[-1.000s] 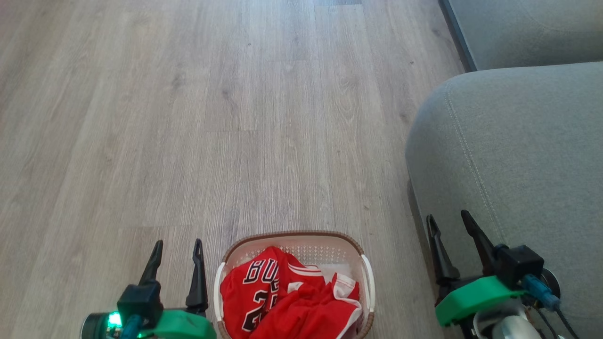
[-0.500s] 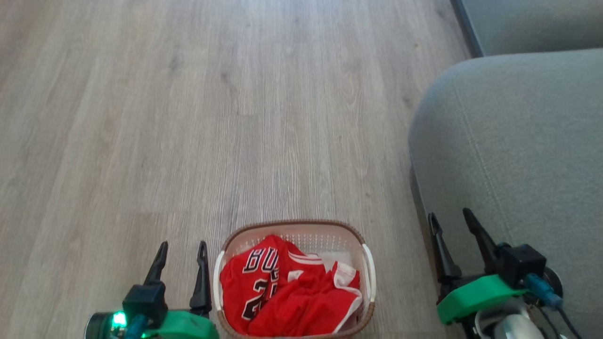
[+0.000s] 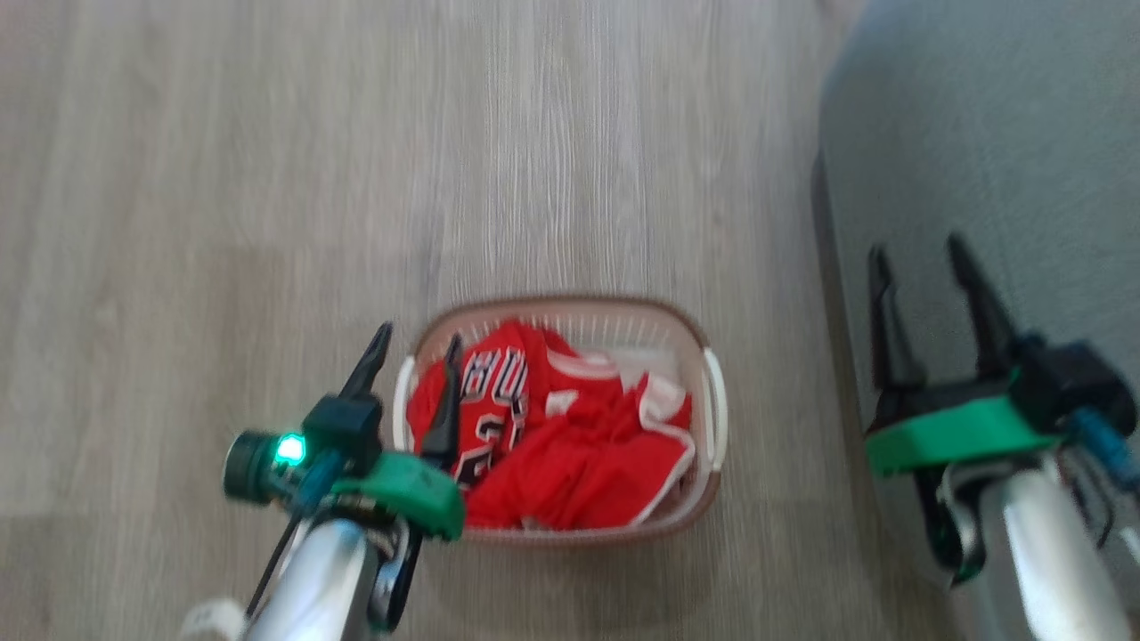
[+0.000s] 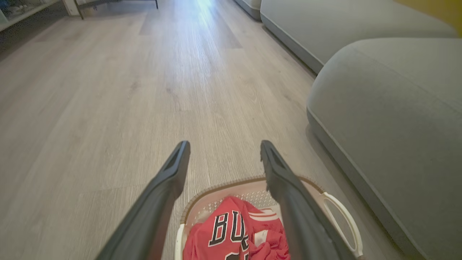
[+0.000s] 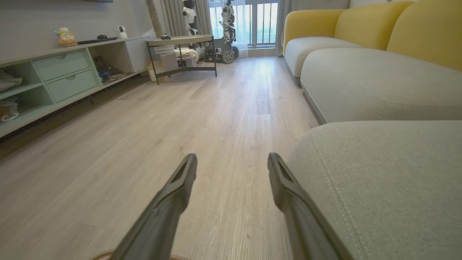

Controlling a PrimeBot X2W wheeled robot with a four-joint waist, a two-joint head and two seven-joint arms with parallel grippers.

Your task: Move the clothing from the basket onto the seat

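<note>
Crumpled bright red basketball clothing (image 3: 570, 436), black-and-white lettering partly folded under, heaped inside small oval cream-white perforated plastic basket (image 3: 579, 302) with brown woven-look rim, standing on pale wood-plank floor (image 3: 223, 178). Left tool (image 3: 419, 336) spread apart and empty, one finger crossing the basket's left rim. Right tool (image 3: 917, 249) likewise spread, holding nothing, over rounded edge of grey-green upholstered seat (image 3: 980, 133). Head view blurred, stitching lost; bare floor between basket and seat.

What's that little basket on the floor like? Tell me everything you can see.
The basket is a small oval tub of cream-white plastic with perforated walls, a brown woven-look rim and a white handle on each side. It stands upright on the wooden floor beside the grey seat, holding crumpled red clothing.
</note>
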